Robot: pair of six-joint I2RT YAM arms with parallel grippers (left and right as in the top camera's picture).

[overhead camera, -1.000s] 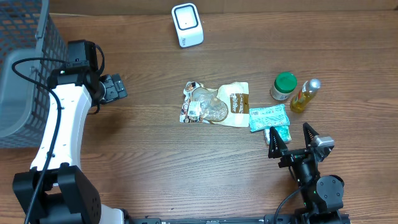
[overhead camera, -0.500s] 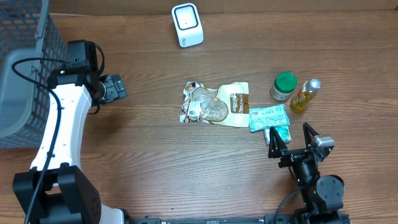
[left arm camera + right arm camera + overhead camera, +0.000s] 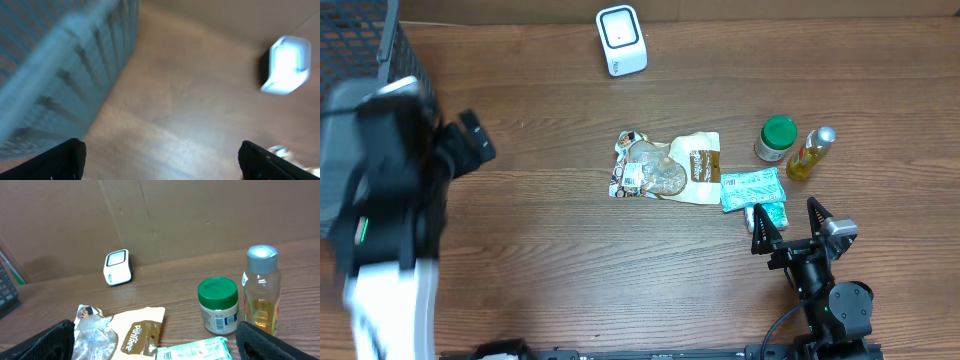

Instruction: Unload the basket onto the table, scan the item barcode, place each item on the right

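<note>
The white barcode scanner [image 3: 620,40] stands at the back of the table; it also shows as the white scanner [image 3: 287,65] in the left wrist view and the scanner [image 3: 117,267] in the right wrist view. Mid-table lie a cream and brown pouch [image 3: 697,165], a clear printed packet [image 3: 640,172] and a teal pack [image 3: 752,188]. A green-lidded jar [image 3: 777,138] and a yellow bottle [image 3: 810,153] stand to the right. My left gripper [image 3: 472,142] is blurred, far left, open and empty [image 3: 161,162]. My right gripper [image 3: 788,225] sits open just in front of the items, empty [image 3: 155,347].
A grey wire basket [image 3: 355,60] fills the far left corner, close beside the left arm, and shows as blurred bars [image 3: 60,75] in the left wrist view. A smaller teal packet [image 3: 770,214] lies by the right gripper's left finger. A cardboard wall [image 3: 200,215] backs the table.
The left arm has swung fast and now appears large and blurred at the left edge, its gripper shifted left. The right arm and all items have stayed put.
</note>
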